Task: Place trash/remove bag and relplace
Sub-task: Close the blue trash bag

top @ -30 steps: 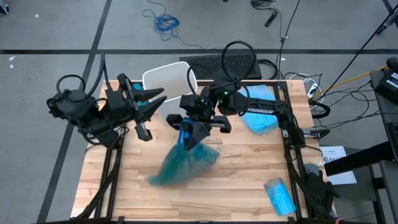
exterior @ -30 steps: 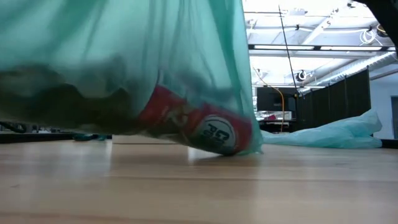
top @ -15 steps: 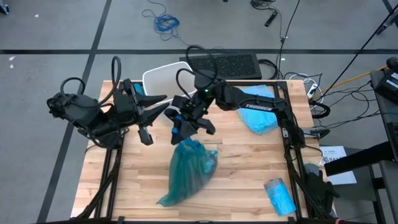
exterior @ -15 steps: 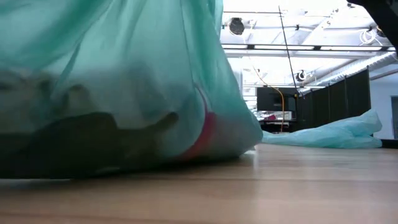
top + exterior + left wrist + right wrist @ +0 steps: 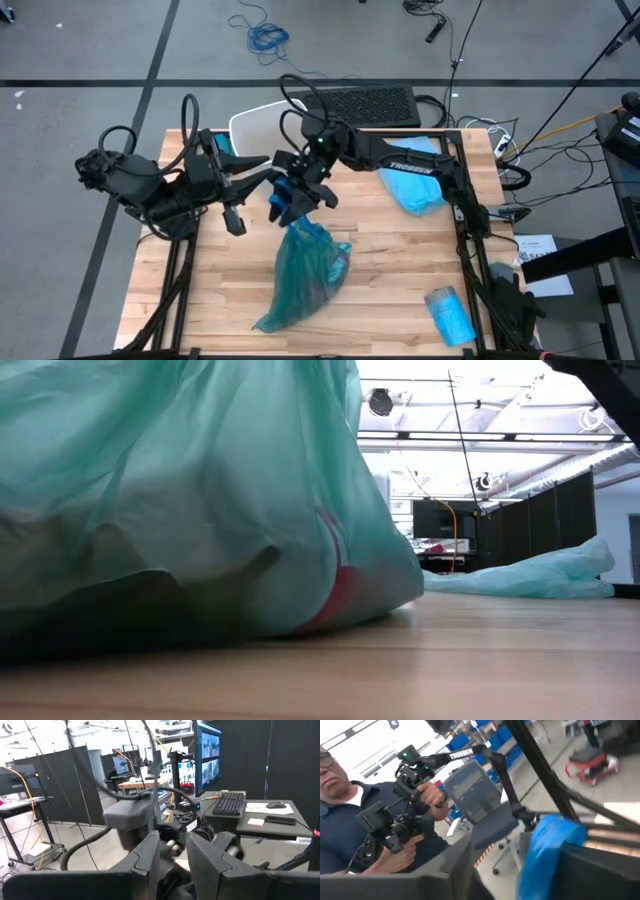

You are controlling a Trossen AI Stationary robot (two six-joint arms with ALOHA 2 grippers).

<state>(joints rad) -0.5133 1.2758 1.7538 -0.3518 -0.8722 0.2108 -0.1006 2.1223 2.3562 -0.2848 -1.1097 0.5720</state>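
The teal bag (image 5: 305, 272) lies slumped on the table's middle, its full bottom toward the near edge. It fills the low view (image 5: 180, 510), and the trash shows through it as dark lumps and a red patch (image 5: 335, 585). My right gripper (image 5: 290, 198) hovers just over the bag's gathered top (image 5: 300, 232), fingers apart, with a bright blue bunch (image 5: 547, 845) between them. My left gripper (image 5: 262, 162) hangs level to the left of it, fingers slightly apart (image 5: 173, 860) and holding nothing. The white bin (image 5: 268, 122) stands at the far edge. My right gripper has its fingers apart, and the blue bunch of the bag's top (image 5: 555, 837) lies against the inner side of one finger (image 5: 600, 865) without being pinched. The fingers point roughly level. The bag's body rests on the table below.
A loose pale blue bag (image 5: 415, 190) lies at the far right, also seen in the low view (image 5: 530, 575). A folded blue pack (image 5: 450, 315) sits near the right front corner. A person holding hand controllers (image 5: 385, 830) shows beyond the table.
My right gripper has sunk and gone toward the table's far left. The bag, hanging and swinging a second ago, has come down on the table and slumped, its bottom spreading toward the near edge.
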